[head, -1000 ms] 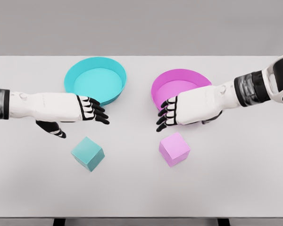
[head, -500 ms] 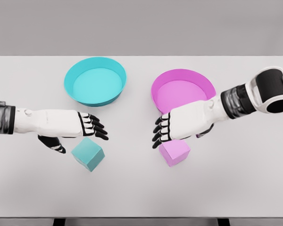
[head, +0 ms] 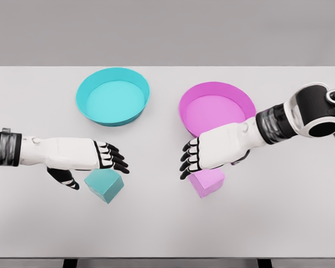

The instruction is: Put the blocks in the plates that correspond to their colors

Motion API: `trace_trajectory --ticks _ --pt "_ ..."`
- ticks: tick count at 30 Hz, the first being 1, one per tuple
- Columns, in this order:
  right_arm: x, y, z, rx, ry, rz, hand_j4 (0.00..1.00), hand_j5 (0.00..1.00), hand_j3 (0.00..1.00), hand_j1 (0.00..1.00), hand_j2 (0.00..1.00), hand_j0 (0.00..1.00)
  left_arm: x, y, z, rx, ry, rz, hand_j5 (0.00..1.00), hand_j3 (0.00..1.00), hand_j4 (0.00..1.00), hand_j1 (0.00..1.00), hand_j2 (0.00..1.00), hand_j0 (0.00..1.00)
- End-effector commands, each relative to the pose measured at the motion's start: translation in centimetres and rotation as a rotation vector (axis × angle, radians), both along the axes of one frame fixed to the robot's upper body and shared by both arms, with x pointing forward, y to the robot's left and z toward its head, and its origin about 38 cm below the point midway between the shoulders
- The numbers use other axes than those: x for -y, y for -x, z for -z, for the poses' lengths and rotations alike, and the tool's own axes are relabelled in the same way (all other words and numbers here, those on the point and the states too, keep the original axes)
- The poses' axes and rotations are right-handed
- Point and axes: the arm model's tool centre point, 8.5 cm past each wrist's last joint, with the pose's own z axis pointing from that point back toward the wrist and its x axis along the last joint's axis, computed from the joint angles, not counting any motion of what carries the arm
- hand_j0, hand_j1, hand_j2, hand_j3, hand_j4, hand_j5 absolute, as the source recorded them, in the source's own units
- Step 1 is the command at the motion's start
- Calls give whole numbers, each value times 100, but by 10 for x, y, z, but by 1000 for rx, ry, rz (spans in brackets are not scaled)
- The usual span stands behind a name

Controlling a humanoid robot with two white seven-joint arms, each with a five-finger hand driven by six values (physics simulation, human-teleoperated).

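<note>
While both plates sit empty, the left hand (head: 95,158), fingers spread, hovers over the teal block (head: 104,185); the right hand (head: 204,155), fingers loose, overlaps the pink block (head: 207,182).

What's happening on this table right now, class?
A two-armed robot is sorting blocks by color. Its left hand hovers with fingers spread over the teal block, and its right hand over the pink block. Neither block is grasped yet. The teal plate and pink plate behind them hold nothing.
</note>
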Motion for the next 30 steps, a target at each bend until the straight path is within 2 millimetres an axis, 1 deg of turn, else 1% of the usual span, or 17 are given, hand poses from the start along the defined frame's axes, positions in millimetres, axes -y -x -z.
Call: trace_trajectory --ticks 1,5,8,12,14,16,17,20,24,30 --pt "-1 -1 2 21 16 -5 100 100 100 100 100 100 0 0 0 -4 6 -3 100 100 100 100 100 100" --pt "-1 -1 3 22 19 -6 100 100 100 100 100 100 0 2 4 -14 7 -4 100 100 100 100 100 100" --pt "-7 1 6 14 22 -24 100 100 100 100 100 100 0 3 6 -22 8 -4 100 100 100 100 100 100" --pt "-9 3 10 8 30 -35 100 100 100 100 100 100 1 3 7 -22 9 -3 100 100 100 100 100 100" --pt "-9 4 12 4 35 -36 100 100 100 100 100 100 4 3 8 -23 17 2 100 100 100 100 100 100" --pt "-6 6 20 15 71 -46 100 100 100 100 100 100 6 3 9 -25 21 4 100 100 100 100 100 100" --pt "-5 5 21 22 78 -44 100 100 100 100 100 100 8 3 9 -25 25 7 100 100 100 100 100 100" --pt "-6 4 22 29 82 -47 100 100 100 100 100 100 11 2 10 -24 31 10 100 100 100 100 100 100" --pt "-14 5 20 32 74 -67 100 100 100 100 100 100 10 1 11 -26 33 6 100 100 100 100 100 100" --pt "-10 5 26 43 103 -71 100 100 100 100 100 100 8 4 21 -53 31 -4 100 100 100 100 100 100"
